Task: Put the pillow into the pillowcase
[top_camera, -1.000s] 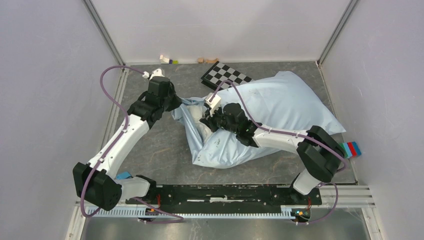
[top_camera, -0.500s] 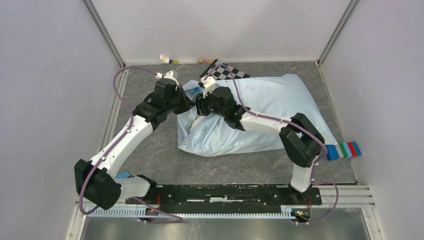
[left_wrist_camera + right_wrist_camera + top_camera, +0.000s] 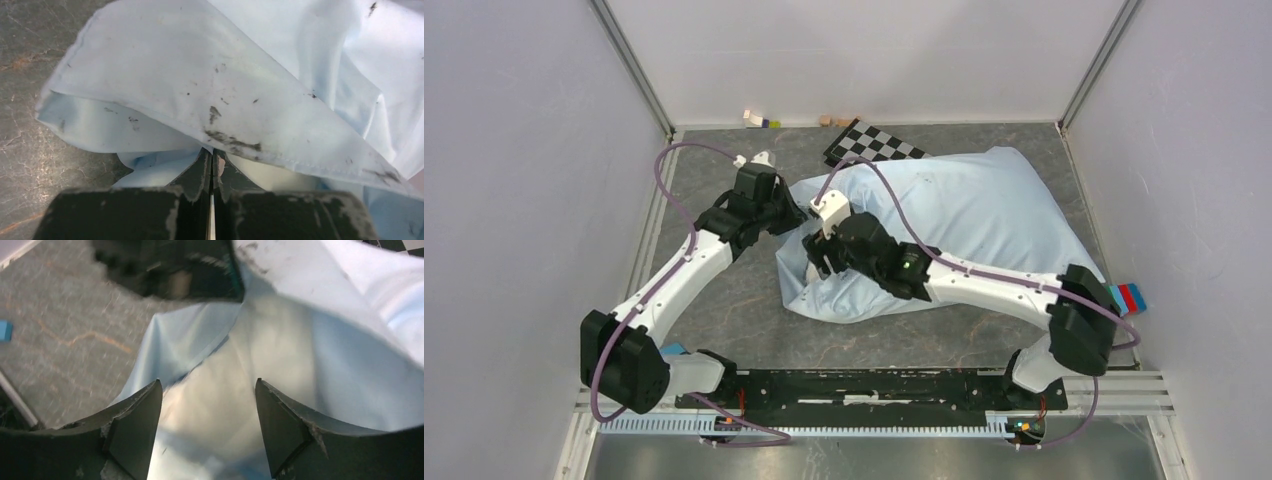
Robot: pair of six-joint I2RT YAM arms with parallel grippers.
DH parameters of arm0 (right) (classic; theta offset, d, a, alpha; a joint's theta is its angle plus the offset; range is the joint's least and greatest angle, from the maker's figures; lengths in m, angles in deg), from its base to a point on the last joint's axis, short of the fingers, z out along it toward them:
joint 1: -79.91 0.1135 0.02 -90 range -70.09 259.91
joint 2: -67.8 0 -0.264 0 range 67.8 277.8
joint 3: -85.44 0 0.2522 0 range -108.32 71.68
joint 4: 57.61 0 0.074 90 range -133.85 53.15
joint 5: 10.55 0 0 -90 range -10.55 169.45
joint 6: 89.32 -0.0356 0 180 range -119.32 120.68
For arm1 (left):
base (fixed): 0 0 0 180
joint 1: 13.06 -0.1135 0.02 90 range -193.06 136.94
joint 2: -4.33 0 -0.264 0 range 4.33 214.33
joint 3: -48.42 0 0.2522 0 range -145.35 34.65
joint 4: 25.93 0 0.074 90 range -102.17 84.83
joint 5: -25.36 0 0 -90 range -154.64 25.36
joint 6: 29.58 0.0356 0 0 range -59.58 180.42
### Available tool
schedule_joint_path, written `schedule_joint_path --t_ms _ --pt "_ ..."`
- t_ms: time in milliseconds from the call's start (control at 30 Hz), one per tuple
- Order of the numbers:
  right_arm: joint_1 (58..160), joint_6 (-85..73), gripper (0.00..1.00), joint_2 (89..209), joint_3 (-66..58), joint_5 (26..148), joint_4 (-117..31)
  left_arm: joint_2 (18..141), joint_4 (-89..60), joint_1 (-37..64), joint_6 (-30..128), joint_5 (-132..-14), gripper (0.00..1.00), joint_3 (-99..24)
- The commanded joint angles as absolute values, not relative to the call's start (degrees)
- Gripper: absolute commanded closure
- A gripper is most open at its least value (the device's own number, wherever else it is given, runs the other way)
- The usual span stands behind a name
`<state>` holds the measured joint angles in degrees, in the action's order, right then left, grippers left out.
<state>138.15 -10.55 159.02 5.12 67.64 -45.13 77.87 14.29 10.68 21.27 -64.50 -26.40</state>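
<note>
You have 1 pillowcase (image 3: 964, 215) lying across the middle and right of the table (image 3: 744, 300). 1 pillow (image 3: 225, 365) sits inside it, and only a cream patch shows at the mouth. 2 grippers meet there. The left gripper (image 3: 210, 165) is pinched tight on the pillowcase's hem. The right gripper (image 3: 207, 385) stands wide over that cream patch, gripping nothing. 1 checkerboard panel (image 3: 874, 143) has its near corner hidden under the cloth, and the rest of the pillow is covered.
</note>
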Motion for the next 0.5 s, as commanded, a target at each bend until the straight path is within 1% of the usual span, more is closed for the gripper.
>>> schedule_joint_path --t_ms 0,67,100,133,233,300,400,467 --pt "141.7 -11.7 0.24 149.8 6.7 52.9 -35.7 78.2 11.1 10.6 19.1 -66.6 0.98 -24.6" --pt "141.6 -13.6 0.18 145.6 7.6 44.3 -32.3 78.1 11.5 10.7 18.9 -66.4 0.98 -24.1" --pt "141.5 -14.2 0.12 144.0 7.9 40.7 -30.7 78.0 11.8 10.6 18.9 -66.5 0.98 -23.8" --pt "140.9 -14.9 0.08 141.9 8.0 37.7 -28.7 77.9 12.0 10.6 18.8 -66.6 0.98 -23.5" --pt "134.4 -18.1 0.02 137.7 8.7 34.0 -22.8 76.8 12.3 10.6 18.2 -67.3 0.98 -21.8" --pt "127.7 -18.3 0.02 135.7 10.8 36.0 -22.4 75.7 12.1 10.7 17.8 -67.8 0.98 -20.4" --pt "123.6 -17.0 0.02 135.7 11.4 36.2 -22.2 74.3 12.0 10.8 17.6 -68.1 0.98 -18.7" --pt "120.1 -16.7 0.02 138.3 11.6 38.1 -22.5 73.5 12.0 10.7 17.3 -68.7 0.98 -18.1"
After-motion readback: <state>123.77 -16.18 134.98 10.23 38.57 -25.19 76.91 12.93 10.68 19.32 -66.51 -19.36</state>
